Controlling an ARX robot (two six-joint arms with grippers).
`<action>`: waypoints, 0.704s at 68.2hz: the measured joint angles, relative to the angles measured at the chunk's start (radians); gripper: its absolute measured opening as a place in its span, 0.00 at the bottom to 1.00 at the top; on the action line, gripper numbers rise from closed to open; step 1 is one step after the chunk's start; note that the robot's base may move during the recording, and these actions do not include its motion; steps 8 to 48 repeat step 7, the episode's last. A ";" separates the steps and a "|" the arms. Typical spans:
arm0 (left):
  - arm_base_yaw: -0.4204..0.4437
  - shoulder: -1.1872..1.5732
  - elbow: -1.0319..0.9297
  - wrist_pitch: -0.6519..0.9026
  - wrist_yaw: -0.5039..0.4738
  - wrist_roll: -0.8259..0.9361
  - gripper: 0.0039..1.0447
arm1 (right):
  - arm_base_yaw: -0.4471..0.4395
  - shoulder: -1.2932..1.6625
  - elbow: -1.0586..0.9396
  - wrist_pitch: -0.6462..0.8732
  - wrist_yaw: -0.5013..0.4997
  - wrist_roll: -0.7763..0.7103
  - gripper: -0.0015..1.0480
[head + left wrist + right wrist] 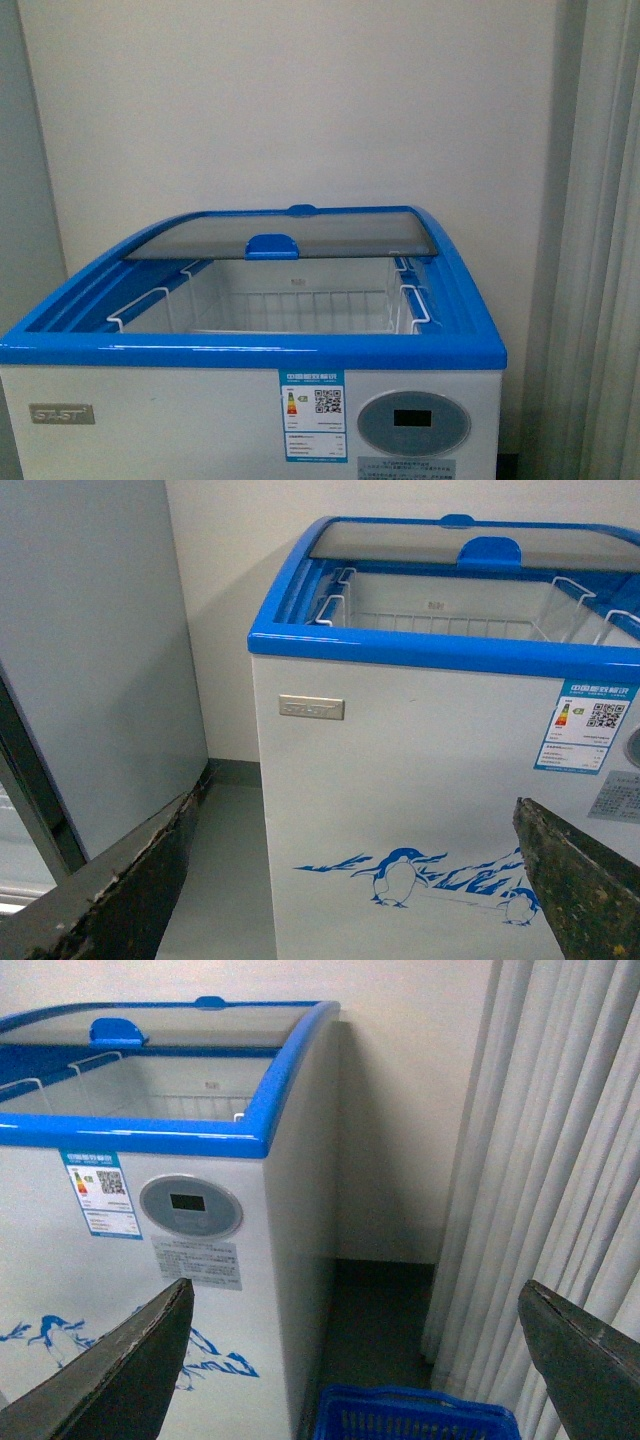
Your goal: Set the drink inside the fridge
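The fridge (150, 420) is a white chest freezer with a blue top rim, straight ahead. Its curved glass lid (290, 232) is slid to the back, so the white wire baskets inside show. The oval display panel (413, 422) is on its front. It also shows in the left wrist view (400, 780) with the penguin graphic, and in the right wrist view (200, 1150). My left gripper (350, 880) is open and empty, low before the fridge's front. My right gripper (355, 1360) is open and empty, beside the fridge's right corner. The drink is out of view.
A blue plastic basket (415, 1415) stands on the floor below my right gripper. Pale curtains (540, 1160) hang to the right of the fridge. A plain grey-white cabinet (90, 660) stands to its left. A wall is behind the fridge.
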 joint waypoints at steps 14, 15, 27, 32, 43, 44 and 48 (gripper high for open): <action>0.000 0.000 0.000 0.000 0.000 0.000 0.92 | 0.000 0.000 0.000 0.000 0.000 0.000 0.93; 0.000 0.000 0.000 0.000 0.000 0.000 0.92 | 0.000 0.000 0.000 0.000 0.000 0.000 0.93; 0.000 0.000 0.000 0.000 0.000 0.000 0.92 | 0.000 0.000 0.000 0.000 0.000 0.000 0.93; 0.000 0.000 0.000 0.000 0.000 0.000 0.92 | 0.000 0.000 0.000 0.000 0.000 0.000 0.93; 0.000 0.000 0.000 0.000 0.000 0.000 0.92 | 0.000 0.000 0.000 0.000 0.000 0.000 0.93; 0.000 0.000 0.000 0.000 0.000 0.000 0.92 | 0.000 0.000 0.000 0.000 0.000 0.000 0.93; 0.000 0.000 0.000 0.000 0.000 0.000 0.92 | 0.000 0.000 0.000 0.000 0.000 0.000 0.93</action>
